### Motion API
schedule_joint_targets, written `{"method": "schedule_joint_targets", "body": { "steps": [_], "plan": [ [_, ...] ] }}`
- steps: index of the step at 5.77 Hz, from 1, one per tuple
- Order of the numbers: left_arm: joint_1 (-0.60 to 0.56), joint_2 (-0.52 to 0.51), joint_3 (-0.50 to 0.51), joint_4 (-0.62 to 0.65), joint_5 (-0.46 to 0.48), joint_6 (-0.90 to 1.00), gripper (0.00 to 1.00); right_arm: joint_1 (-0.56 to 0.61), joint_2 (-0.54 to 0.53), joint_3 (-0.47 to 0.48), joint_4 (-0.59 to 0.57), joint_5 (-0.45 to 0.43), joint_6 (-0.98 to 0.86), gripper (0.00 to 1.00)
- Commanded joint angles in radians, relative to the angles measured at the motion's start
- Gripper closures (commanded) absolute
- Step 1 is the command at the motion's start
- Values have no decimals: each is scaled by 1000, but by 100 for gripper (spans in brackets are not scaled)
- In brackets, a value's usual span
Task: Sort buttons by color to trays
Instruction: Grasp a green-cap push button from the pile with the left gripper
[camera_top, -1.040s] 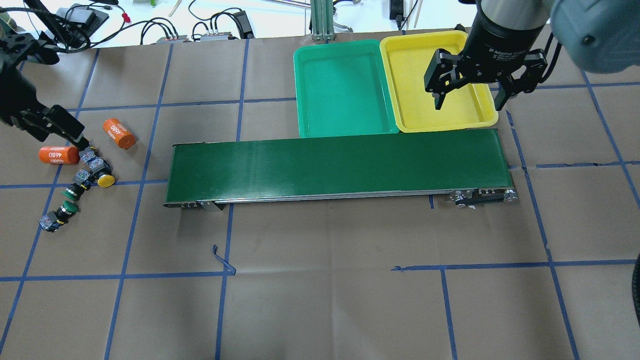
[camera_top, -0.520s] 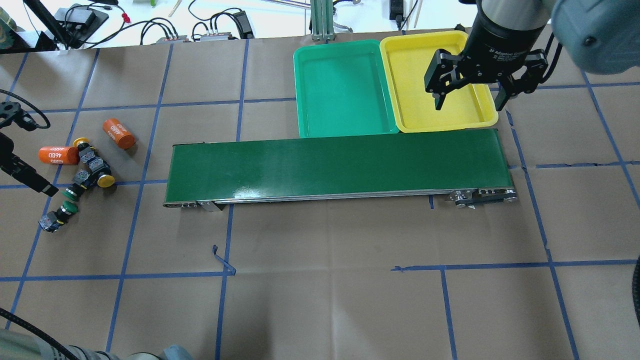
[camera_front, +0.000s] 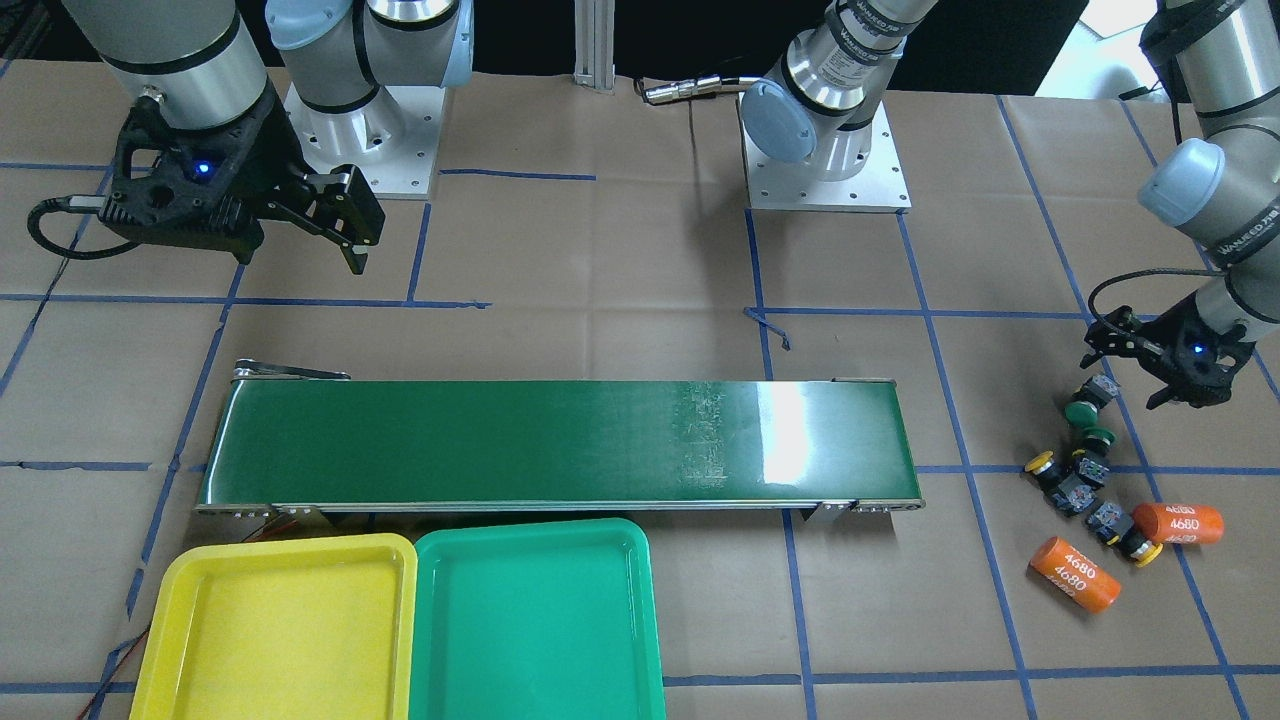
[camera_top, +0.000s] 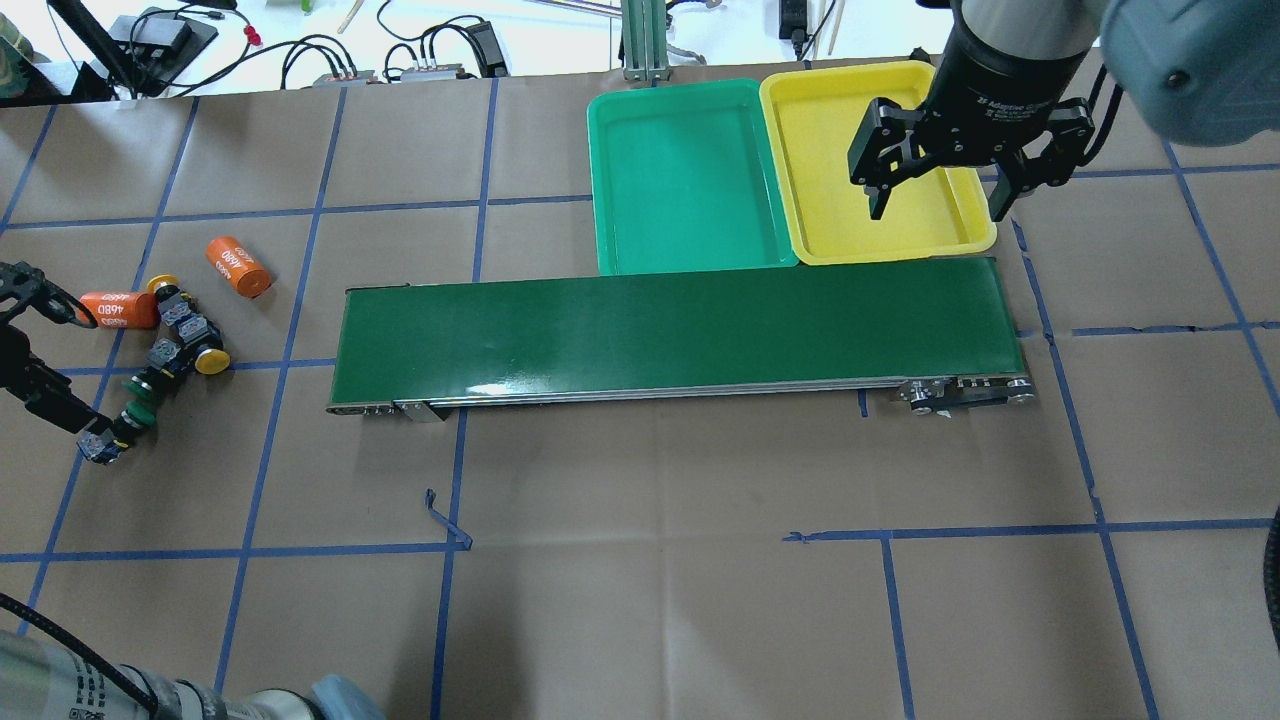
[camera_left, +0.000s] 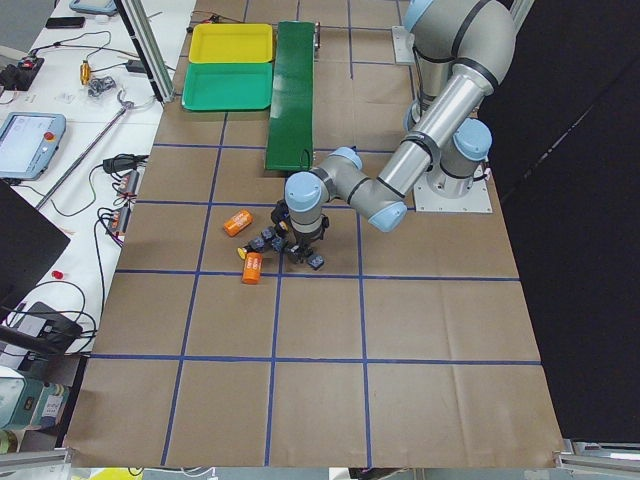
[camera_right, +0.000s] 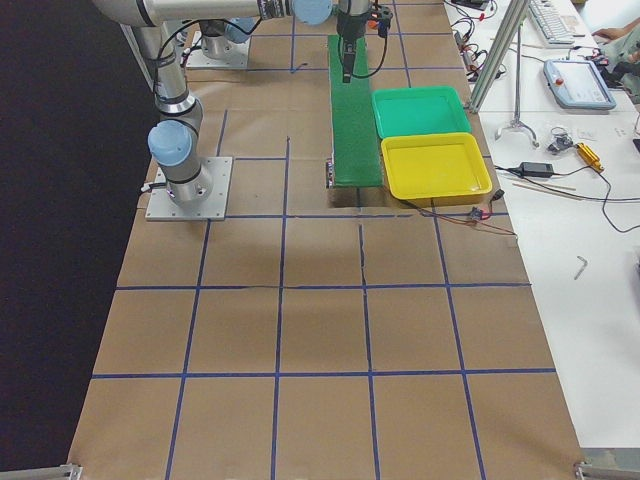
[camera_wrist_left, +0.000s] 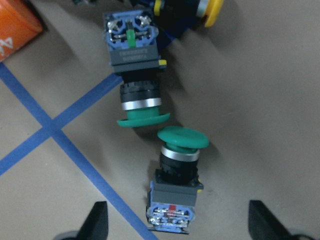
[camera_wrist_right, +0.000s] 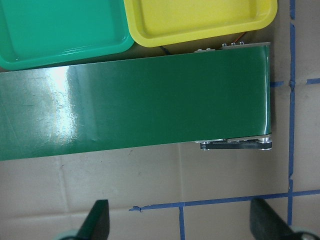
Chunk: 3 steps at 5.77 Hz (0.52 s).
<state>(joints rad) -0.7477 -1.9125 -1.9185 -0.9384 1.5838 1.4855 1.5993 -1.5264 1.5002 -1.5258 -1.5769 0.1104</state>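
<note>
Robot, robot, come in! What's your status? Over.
Left claw open over green button. Right claw open, empty, near belt. Trays hold no buttons. Second green button crowds the first.

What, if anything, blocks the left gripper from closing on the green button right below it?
Probably nothing. The left gripper is open, fingers either side of the green button with bare paper between. The second green button lies close at its cap, but off the fingers' line.
</note>
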Motion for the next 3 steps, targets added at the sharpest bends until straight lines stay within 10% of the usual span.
{"method": "schedule_joint_targets", "body": {
  "steps": [1,3],
  "plan": [
    [13,-46,-16,26,-2,16,3,1,2,0,0,0,0,0],
    [11,-63,-14,44,-2,18,33,-1,0,0,1,0,0,0]
  ]
}}
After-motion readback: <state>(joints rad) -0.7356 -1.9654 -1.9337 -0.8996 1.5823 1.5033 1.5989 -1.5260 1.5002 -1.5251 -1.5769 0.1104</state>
